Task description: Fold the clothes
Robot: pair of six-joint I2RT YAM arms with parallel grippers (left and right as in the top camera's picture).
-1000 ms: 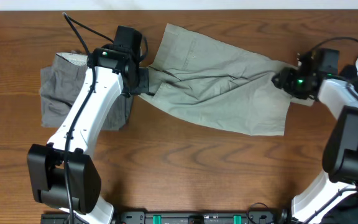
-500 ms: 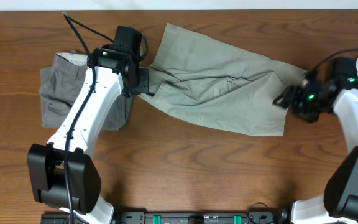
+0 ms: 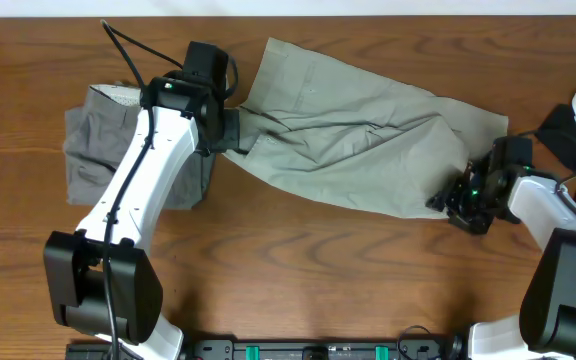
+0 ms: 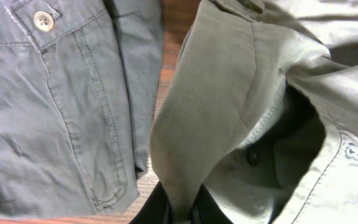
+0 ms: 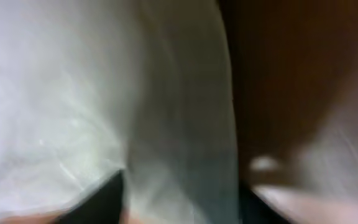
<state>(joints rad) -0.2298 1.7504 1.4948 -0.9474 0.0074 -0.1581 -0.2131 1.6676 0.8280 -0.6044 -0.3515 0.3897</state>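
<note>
Khaki shorts (image 3: 358, 150) lie spread and unfolded from the centre of the table (image 3: 298, 270) toward 3 o'clock. Left gripper (image 3: 233, 132) is clenched on their 9 o'clock end. Right gripper (image 3: 456, 205) is at their 4 o'clock corner; its grip cannot be told, as the wrist view is blurred. Darker grey shorts (image 3: 88, 160) at 9 o'clock look folded. Judged: one garment done, the khaki fold not yet begun.

Robotics lab bench. Left arm (image 3: 133, 190) and right arm (image 3: 568, 240) stand on a base rail (image 3: 318, 351) at the wood-grain table's (image 3: 298, 260) bottom edge.
</note>
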